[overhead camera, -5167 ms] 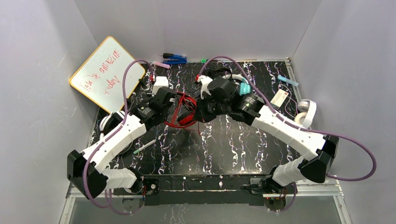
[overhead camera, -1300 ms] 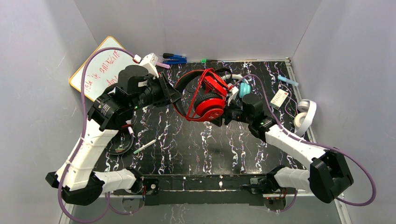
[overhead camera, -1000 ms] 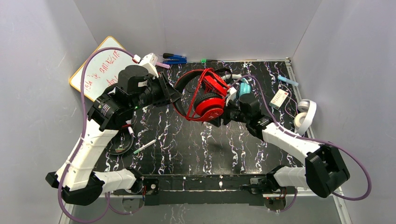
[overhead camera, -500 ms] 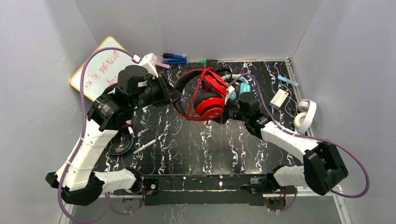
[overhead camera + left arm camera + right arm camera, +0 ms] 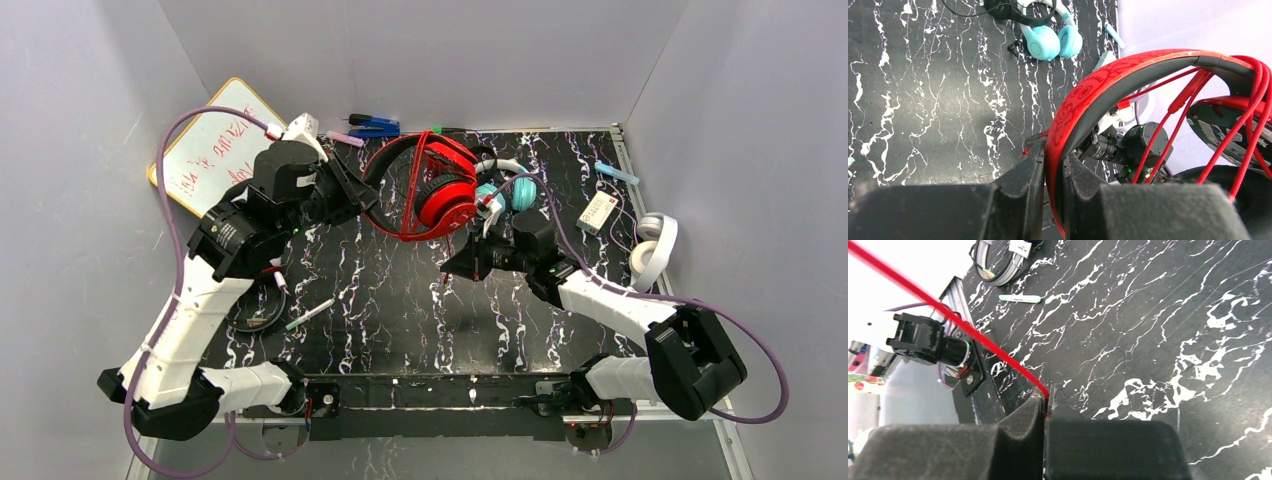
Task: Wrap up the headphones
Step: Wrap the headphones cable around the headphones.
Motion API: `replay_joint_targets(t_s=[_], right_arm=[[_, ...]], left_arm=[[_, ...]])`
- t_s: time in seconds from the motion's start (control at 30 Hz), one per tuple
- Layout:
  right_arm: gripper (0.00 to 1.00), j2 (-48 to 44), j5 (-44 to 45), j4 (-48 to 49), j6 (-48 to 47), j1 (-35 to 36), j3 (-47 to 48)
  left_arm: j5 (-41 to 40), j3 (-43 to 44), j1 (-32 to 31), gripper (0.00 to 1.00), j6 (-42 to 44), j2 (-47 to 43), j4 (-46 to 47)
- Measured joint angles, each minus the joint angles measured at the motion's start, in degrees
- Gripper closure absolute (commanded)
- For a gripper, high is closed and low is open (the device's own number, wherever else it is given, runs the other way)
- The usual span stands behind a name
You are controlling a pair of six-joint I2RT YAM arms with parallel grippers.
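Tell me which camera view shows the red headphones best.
The top view: it shows the whole red headphones, band, cups and looped cord. The left wrist view shows only the band clamped in the left gripper, some cord and parts of the cups. The right wrist view shows only one cord strand pinched in the right gripper.

Nothing here can be read for certain. The whiteboard bears a few lines of red handwriting, too small and slanted to make out. Well to the right of the whiteboard, a white card with a red patch carries print too fine to read. Between the whiteboard and that card, the red headphones show an ornamental pattern along the band, with no letters discernible.
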Motion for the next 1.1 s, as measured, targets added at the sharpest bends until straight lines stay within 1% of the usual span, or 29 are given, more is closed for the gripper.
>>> replay_joint_targets(t_s=[0.07, 0.17, 0.3, 0.43, 0.57, 0.73, 0.83, 0.97, 1.1], right_arm=[[0.99, 0.0, -0.6, 0.1, 1.6, 0.5, -0.7], [0.99, 0.0, -0.7, 0.7, 3.8, 2.3, -0.7], [0.99, 0.0, 1.1, 0.6, 6.5, 8.3, -0.6], [0.99, 0.2, 4.0, -0.8, 8.7, 14.6, 1.2], [0.99, 1.1, 6.9, -1.8, 10.4, 19.2, 4.2], [0.99, 1.4, 10.4, -4.4, 12.6, 24.2, 8.1], [0.99, 1.4, 12.0, -7.3, 14.0, 26.4, 10.8], [0.99, 1.4, 13.1, -10.3, 15.4, 28.2, 13.2], [0.99, 1.4, 14.4, -12.2, 17.2, 28.9, 14.5]], left_arm=[[-1.3, -0.9, 0.0, 1.0, -1.5, -0.2, 0.7], [-2.3, -4.8, 0.0, 1.0, -4.8, -1.2, 3.9], [-3.7, -10.5, 0.0, 1.0, -9.4, -2.3, 8.0], [-5.5, -13.9, -0.1, 1.0, -12.6, -2.7, 10.1], [-8.8, -16.0, -0.1, 1.0, -14.8, -3.8, 11.1], [-15.8, -17.0, -0.3, 1.0, -13.0, -5.3, 11.3], [-21.4, -19.5, -0.3, 1.0, -11.3, -6.5, 12.0], [-28.2, -24.2, -0.3, 1.0, -8.6, -7.6, 12.9], [-32.8, -26.3, -0.3, 1.0, -6.0, -6.7, 12.8]])
